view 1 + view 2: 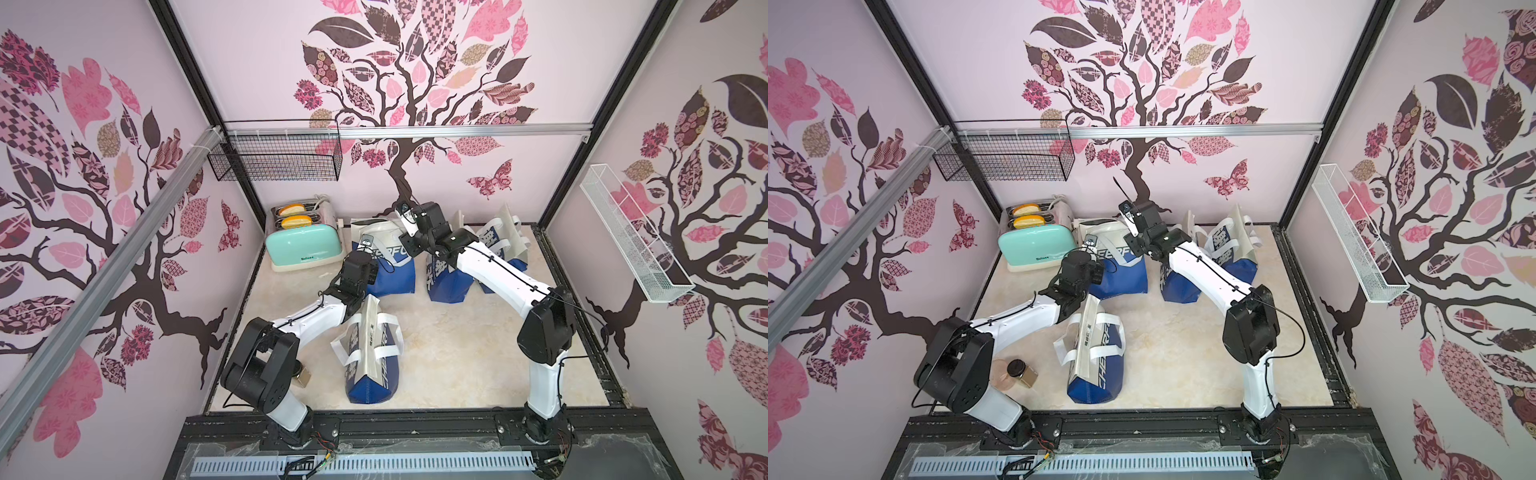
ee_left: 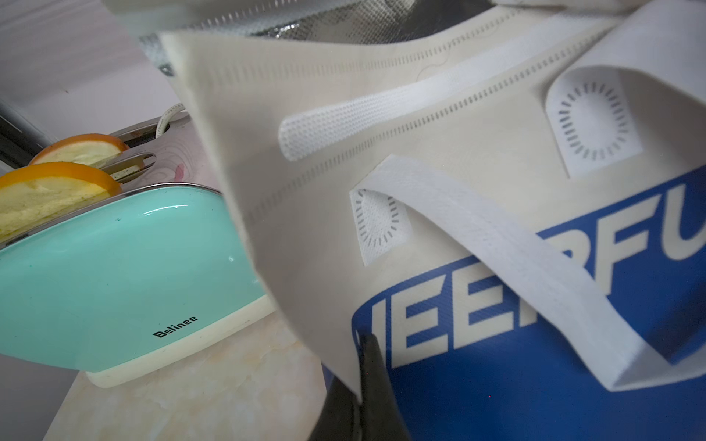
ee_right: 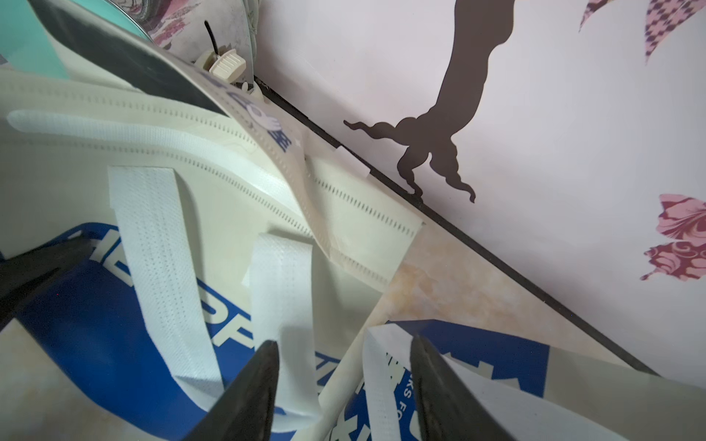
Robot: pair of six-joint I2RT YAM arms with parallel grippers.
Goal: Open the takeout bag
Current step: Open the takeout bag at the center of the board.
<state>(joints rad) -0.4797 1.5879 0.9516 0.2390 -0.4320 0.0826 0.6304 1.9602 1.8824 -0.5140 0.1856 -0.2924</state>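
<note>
Surface: beige marble-patterned tabletop (image 1: 457, 340).
Far left corner: mint-green toaster (image 1: 301, 249).
Just beside it: blue-and-cream fabric takeout bag (image 1: 397, 278).
Far right, close together: second matching bag (image 1: 449, 289), third matching bag (image 1: 505, 245).
Front centre: fourth matching bag (image 1: 370, 365).
Front left: small dark-lidded jar (image 1: 1017, 370).

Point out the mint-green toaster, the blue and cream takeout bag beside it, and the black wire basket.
mint-green toaster (image 1: 301, 248): in a top view, green front side.
blue and cream takeout bag (image 1: 397, 279): in a top view, blue lower panel.
black wire basket (image 1: 278, 163): in a top view, front mesh wall.
</note>
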